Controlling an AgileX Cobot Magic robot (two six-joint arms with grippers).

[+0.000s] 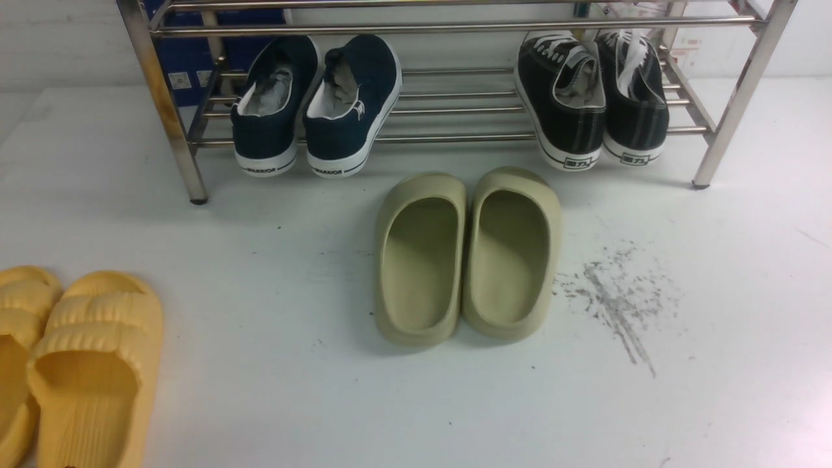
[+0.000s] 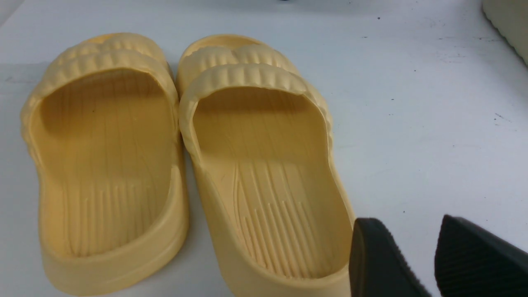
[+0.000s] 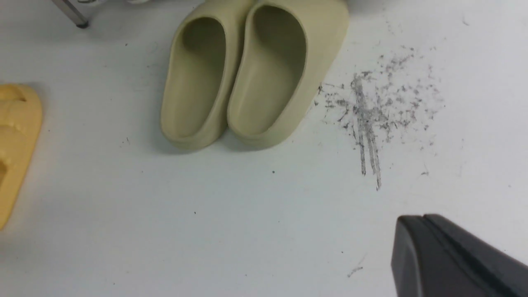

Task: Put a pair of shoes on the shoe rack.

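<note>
The steel shoe rack [image 1: 455, 29] stands at the back. On its lower rails rest a navy pair [image 1: 318, 104] at the left and a black pair [image 1: 591, 97] at the right. An olive-green pair of slippers [image 1: 465, 257] [image 3: 247, 74] sits on the white table in front of the rack's middle. A yellow pair of slippers [image 1: 71, 364] [image 2: 181, 156] lies at the near left. My left gripper [image 2: 406, 231] is open beside the heel of one yellow slipper, with nothing between its fingers. My right gripper [image 3: 425, 220] is shut and empty, over bare table short of the green pair. Neither arm shows in the front view.
A patch of dark scuff marks [image 1: 617, 292] [image 3: 371, 111] lies on the table to the right of the green slippers. The rack's front legs [image 1: 185, 162] [image 1: 715, 156] stand on either side of them. Blue boxes [image 1: 195, 58] are behind the rack.
</note>
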